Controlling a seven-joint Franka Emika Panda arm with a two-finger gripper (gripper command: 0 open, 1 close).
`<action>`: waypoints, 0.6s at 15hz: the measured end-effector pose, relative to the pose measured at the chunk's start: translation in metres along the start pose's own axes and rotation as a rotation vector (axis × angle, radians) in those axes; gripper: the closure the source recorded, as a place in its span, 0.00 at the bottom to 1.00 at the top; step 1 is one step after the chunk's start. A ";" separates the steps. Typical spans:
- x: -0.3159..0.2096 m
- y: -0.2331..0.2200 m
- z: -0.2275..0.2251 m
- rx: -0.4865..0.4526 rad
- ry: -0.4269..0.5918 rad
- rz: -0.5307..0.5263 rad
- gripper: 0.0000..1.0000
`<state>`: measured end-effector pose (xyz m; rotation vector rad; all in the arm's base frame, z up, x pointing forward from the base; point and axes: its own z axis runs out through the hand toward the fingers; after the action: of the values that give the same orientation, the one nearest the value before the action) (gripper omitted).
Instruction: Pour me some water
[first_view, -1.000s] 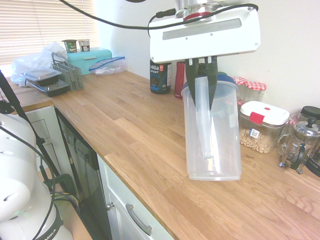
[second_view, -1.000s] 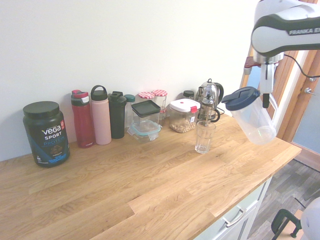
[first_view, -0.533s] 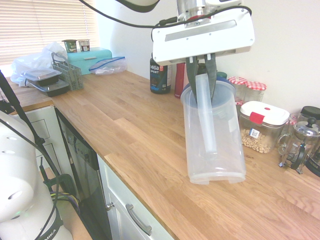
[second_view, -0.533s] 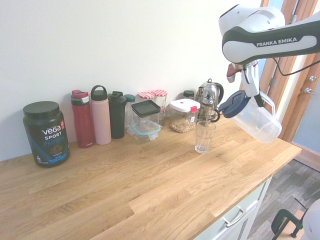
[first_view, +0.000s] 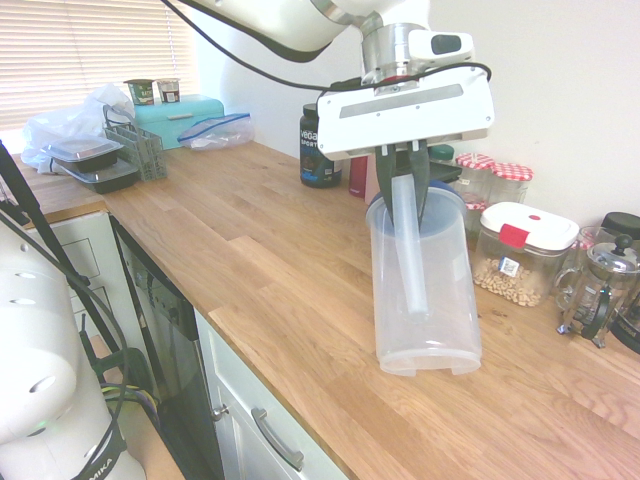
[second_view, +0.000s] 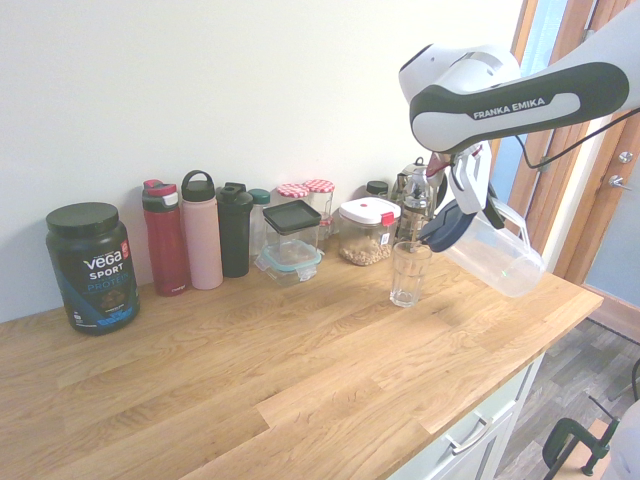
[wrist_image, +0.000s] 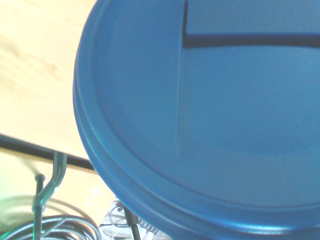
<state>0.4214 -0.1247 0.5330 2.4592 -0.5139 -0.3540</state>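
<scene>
My gripper is shut on the handle of a clear plastic pitcher with a dark blue lid. The pitcher hangs above the wooden counter, tipped with its lid end lowered toward an upright, empty-looking drinking glass. The lid's edge sits just right of and slightly above the glass rim. In the wrist view the blue lid fills most of the picture. I cannot see any water in the pitcher or the glass.
Along the wall stand a Vega tub, red, pink and black bottles, lidded containers, jars and a French press. A teal box and trays sit at the far end. The counter edge runs near the pitcher.
The arm has swung the pitcher toward the glass and tipped it further, so the lid end now sits right beside the glass rim. The grip has stayed shut.
</scene>
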 end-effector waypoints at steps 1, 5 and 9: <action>0.001 -0.002 0.000 -0.008 0.003 0.004 1.00; 0.002 -0.002 -0.001 -0.007 0.018 0.017 1.00; 0.001 0.006 -0.008 0.131 0.093 0.028 1.00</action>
<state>0.4231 -0.1259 0.5427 2.5782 -0.5469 -0.1992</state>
